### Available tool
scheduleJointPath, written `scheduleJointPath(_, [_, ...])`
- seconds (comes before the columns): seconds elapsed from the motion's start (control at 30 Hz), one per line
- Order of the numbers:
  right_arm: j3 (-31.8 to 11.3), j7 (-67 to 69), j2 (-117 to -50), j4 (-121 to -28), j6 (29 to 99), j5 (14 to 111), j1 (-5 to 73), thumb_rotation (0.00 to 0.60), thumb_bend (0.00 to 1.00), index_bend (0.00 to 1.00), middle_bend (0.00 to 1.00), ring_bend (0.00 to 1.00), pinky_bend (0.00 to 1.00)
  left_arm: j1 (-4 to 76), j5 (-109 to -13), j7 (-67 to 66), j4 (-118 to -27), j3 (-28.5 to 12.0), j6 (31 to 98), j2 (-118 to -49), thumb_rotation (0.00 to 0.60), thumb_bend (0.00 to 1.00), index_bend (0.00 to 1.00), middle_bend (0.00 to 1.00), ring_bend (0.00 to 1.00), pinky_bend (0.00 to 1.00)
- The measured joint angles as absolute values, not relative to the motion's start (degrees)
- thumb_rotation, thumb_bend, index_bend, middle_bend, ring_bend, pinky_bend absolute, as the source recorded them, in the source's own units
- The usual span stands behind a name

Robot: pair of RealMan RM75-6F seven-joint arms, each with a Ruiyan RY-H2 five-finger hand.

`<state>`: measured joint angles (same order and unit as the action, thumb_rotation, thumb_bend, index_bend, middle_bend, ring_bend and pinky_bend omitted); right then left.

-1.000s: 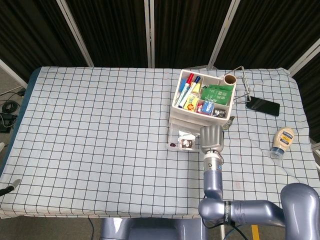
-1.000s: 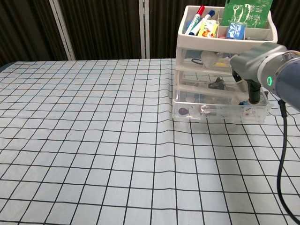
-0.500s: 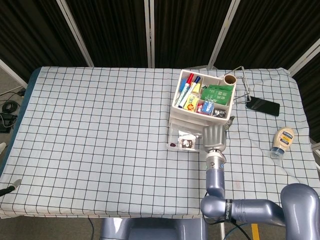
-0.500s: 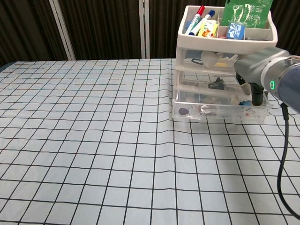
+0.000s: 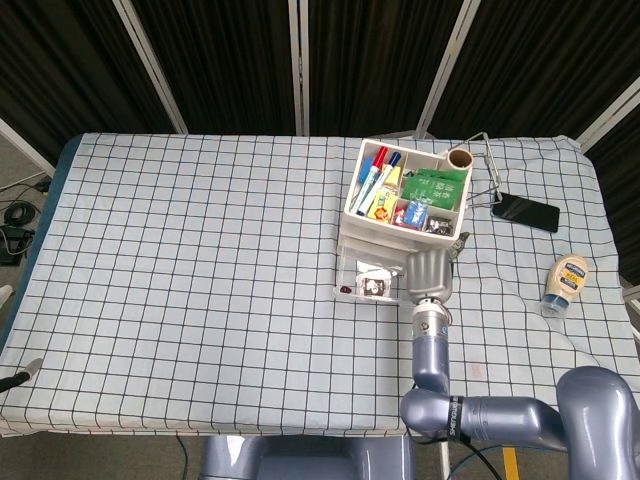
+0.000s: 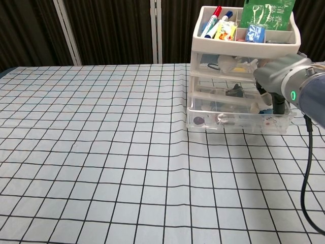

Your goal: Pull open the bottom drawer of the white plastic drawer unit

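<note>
Your right hand [image 6: 277, 81] hooks curled fingers over the bottom drawer [image 6: 238, 120], already partly out of the drawer unit [image 5: 400, 215]; pull further.

Head cam: high, looks down on whole table [image 5: 200, 300]. Chest cam: low, nearer. Both share drawer unit [image 5: 400, 215].

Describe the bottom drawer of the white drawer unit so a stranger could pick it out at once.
On the checked tablecloth, find the white drawer unit with markers in its top tray. The bottom drawer is the lowest clear tray, resting on the cloth. Unlike the two drawers above, it juts forward of the stack, and the right hand is at its right end.
</note>
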<state>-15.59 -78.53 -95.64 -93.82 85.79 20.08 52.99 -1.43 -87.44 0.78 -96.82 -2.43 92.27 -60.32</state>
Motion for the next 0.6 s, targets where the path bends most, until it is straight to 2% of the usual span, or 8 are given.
scheduleJointPath(0.3, [-15.31,-78.63,-95.43,-92.96,85.46,19.54,52.91,0.600,0.29,0.54,1.00,1.00,0.93,-1.53,-87.61,0.82,-97.05,-2.35,92.51,-60.23,0.600,0.02,0.00,0.00,0.00,0.00])
scheduleJointPath(0.6, [-14.98,-78.28,-95.09,-93.12,85.43,19.64,52.59,0.600,0.33,0.54,1.00,1.00,0.93,-1.63,-87.99,0.77,-97.17,-2.16,92.73,-60.15,0.600,0.02,0.00,0.00,0.00,0.00])
